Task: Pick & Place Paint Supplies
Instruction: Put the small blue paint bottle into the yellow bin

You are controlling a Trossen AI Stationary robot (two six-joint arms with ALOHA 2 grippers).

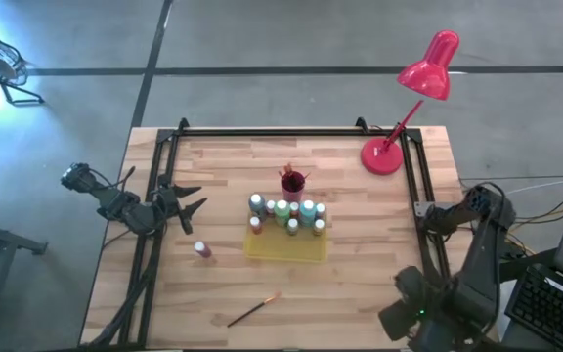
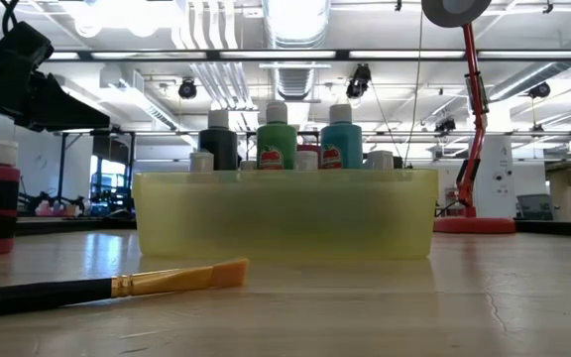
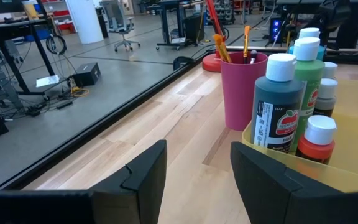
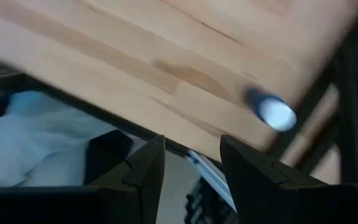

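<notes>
A wooden table (image 1: 223,293) is seen from above, with a yellow tray (image 1: 283,249) at its middle. About ten paint bottles (image 1: 283,210) are stood upright inside the tray, likely already placed. A magenta cup (image 1: 292,183) is set just beyond the tray, with orange-tipped brushes (image 3: 219,46) held upright in it.

The left gripper (image 1: 189,204) is held low over the table, its fingers spread apart and nothing between them. Ahead of it and slightly to one side, the tray and cup are seen; a dark green bottle (image 3: 278,106) stands nearest. A red bottle (image 1: 202,250) is left standing alone on the table, just beside this gripper and outside the tray, so it probably remains to be collected. A loose brush (image 1: 253,310) lies flat on the table, well apart from both grippers.

The right gripper (image 4: 191,168) is held off the table's edge, fingers parted and empty, on the move. A red lamp (image 1: 413,98) stands at the far corner.
</notes>
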